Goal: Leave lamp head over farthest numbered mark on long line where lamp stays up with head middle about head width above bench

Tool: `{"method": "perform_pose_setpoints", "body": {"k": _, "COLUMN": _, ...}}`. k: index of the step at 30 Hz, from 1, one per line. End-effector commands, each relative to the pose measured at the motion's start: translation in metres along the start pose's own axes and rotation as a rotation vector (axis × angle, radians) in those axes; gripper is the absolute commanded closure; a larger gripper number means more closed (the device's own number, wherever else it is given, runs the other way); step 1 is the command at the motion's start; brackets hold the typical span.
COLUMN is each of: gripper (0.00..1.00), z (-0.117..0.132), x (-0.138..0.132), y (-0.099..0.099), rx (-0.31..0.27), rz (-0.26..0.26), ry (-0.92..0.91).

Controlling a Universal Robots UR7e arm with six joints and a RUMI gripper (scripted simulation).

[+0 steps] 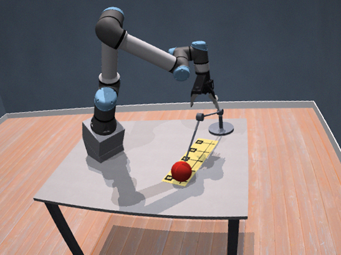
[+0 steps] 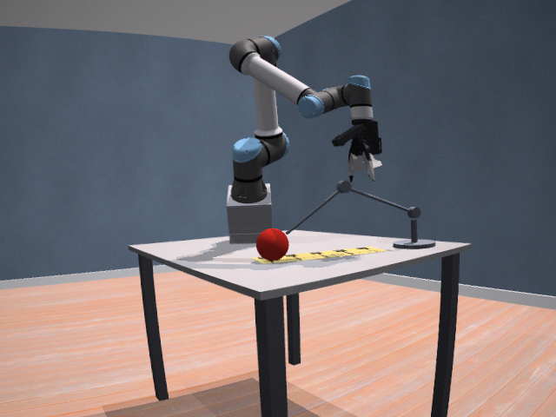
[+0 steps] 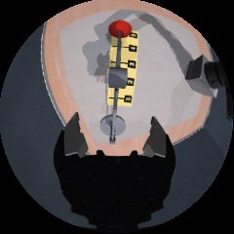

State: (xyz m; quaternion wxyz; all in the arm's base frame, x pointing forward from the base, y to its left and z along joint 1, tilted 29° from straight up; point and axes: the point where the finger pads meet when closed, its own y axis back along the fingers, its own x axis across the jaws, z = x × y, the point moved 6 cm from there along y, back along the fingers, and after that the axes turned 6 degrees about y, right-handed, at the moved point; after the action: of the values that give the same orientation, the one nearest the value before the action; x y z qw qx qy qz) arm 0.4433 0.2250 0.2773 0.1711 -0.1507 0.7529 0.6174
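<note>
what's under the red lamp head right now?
The red lamp head sits low over the far end of the yellow marked strip, on the table. The mark beneath is hidden by the head; whether it touches the strip is unclear.
</note>
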Motion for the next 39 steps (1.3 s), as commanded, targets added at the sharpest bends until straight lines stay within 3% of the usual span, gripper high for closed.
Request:
{"method": "perform_pose_setpoints", "body": {"k": 1, "gripper": 0.00, "z": 0.000, "x": 0.000, "y": -0.010, "rx": -0.001, "rz": -0.001, "ry": 0.000}}
{"method": "perform_pose_setpoints", "body": {"k": 9, "gripper": 0.00, "z": 0.000, "x": 0.000, "y": -0.030, "rx": -0.001, "rz": -0.001, "ry": 0.000}}
{"method": "perform_pose_setpoints", "body": {"k": 28, "gripper": 0.00, "z": 0.000, "x": -0.001, "y": -0.038, "rx": -0.001, "rz": -0.002, "ry": 0.000}}
{"method": "perform_pose_setpoints", "body": {"k": 29, "gripper": 1.00, "z": 0.000, "x": -0.001, "y": -0.038, "rx": -0.001, "rz": -0.002, "ry": 0.000}}
{"method": "perform_pose_setpoints", "body": {"k": 39, "gripper": 1.00, "z": 0.000, "x": -0.001, "y": -0.038, "rx": -0.001, "rz": -0.002, "ry": 0.000}}
